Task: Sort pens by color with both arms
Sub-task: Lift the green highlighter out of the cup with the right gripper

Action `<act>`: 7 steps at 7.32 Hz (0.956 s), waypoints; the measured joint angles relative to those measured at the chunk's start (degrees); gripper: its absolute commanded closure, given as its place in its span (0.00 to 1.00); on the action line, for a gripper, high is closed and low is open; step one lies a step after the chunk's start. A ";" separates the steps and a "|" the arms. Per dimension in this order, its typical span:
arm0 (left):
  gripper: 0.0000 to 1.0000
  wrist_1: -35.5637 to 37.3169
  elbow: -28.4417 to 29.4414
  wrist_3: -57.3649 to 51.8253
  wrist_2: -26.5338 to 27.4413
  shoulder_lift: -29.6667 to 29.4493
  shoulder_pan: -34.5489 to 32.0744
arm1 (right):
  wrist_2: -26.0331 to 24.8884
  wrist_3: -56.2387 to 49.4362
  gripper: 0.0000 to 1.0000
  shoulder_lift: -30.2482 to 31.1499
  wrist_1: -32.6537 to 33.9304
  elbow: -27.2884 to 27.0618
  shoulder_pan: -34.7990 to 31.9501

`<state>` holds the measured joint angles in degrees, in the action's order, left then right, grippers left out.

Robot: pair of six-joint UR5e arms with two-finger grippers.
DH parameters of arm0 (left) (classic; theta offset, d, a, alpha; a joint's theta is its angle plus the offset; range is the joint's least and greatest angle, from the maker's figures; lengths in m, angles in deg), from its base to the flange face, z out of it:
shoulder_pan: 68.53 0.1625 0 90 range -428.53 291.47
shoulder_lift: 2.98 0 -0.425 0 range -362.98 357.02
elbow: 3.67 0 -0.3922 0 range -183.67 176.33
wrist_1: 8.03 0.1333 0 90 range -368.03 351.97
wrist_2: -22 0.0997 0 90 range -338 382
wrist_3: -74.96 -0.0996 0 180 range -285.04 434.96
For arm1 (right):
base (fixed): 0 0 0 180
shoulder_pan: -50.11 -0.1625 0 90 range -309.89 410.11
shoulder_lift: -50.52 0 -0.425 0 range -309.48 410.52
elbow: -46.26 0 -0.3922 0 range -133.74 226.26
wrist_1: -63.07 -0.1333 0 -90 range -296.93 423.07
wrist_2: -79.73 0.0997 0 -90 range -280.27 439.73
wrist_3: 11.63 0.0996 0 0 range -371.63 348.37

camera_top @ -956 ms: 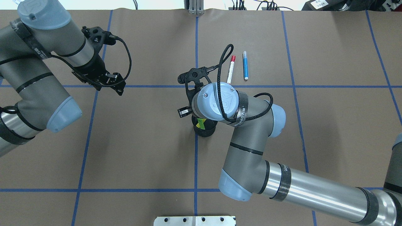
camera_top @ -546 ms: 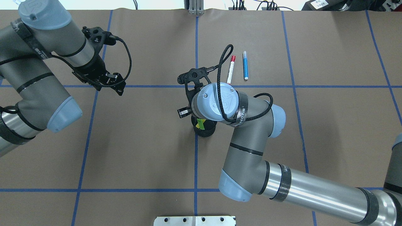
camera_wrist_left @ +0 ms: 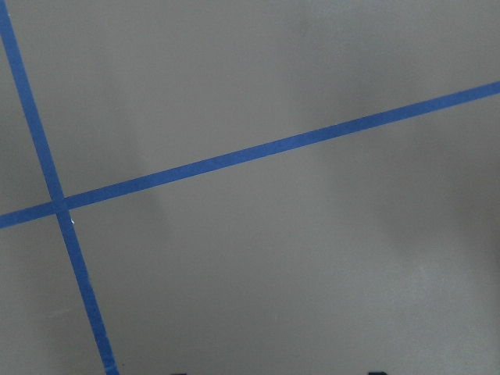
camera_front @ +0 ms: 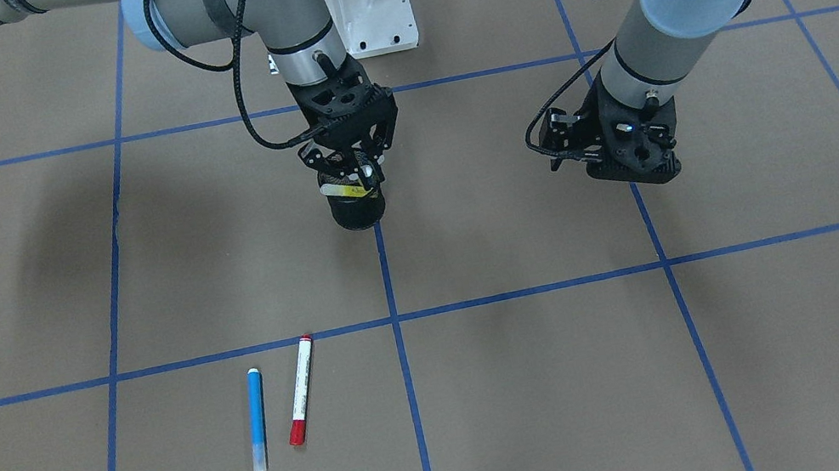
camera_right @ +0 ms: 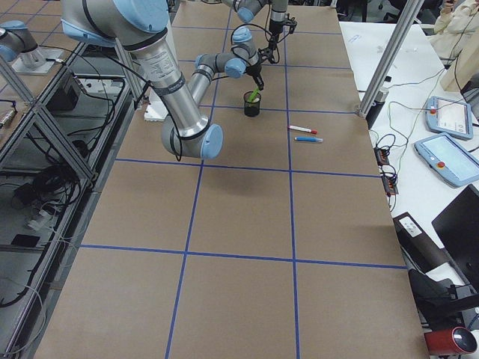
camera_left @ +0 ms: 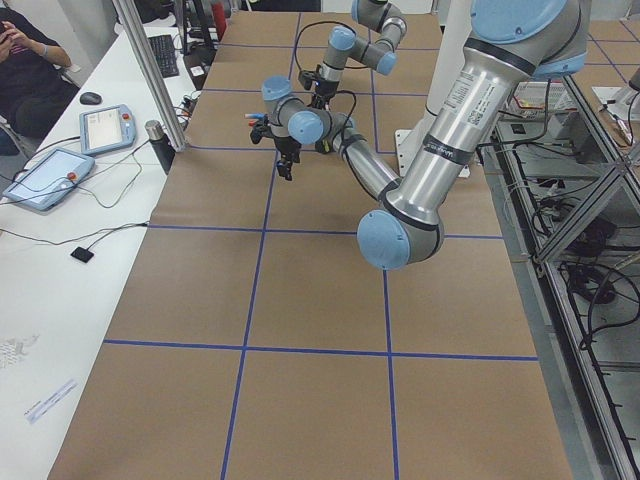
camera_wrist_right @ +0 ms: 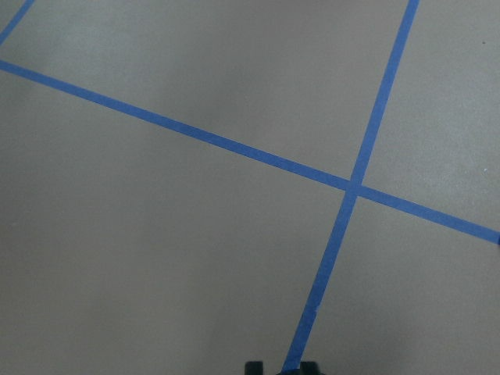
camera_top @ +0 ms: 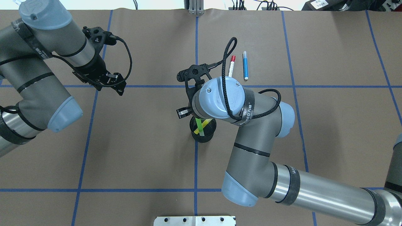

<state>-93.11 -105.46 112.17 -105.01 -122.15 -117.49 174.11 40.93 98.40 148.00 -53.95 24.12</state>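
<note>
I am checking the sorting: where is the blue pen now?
In the overhead view the blue pen lies flat right of centre, just right of the red-capped pen, not touching it.

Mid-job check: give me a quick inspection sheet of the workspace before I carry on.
Surface: brown paper-covered table with a blue tape grid.
Job's things: blue pen and red-capped white pen lie side by side, not touching; light green pen and yellow pen stand crossed in the black mesh cup.
Clutter: nothing seen.
Grippers: right gripper directly over the cup, grip on a pen unclear; left gripper open, empty, above bare table.
Cables: a black wrist cable loops off each arm; none lies on the table.
Surroundings: white base pedestal; teach pendants on the side bench; seated person.
</note>
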 measured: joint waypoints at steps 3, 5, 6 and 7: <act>0.18 0.00 0.01 0.07 0.00 -0.03 0.00 | 4.77 -0.01 0.82 -0.79 3.36 -2.52 -3.99; 0.18 0.00 0.01 0.13 0.00 -0.11 0.03 | 8.38 0.12 0.83 -2.34 5.40 -2.58 -7.64; 0.18 0.00 0.02 0.14 0.02 -0.17 0.06 | 9.88 0.77 0.83 -3.40 6.85 -2.34 -9.35; 0.18 0.00 0.01 0.39 0.06 -0.25 0.07 | 11.27 1.95 0.83 -4.49 7.76 -1.44 -11.01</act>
<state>-93.11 -105.45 112.56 -104.95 -122.40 -117.42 185.37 42.88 93.91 155.76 -55.38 13.11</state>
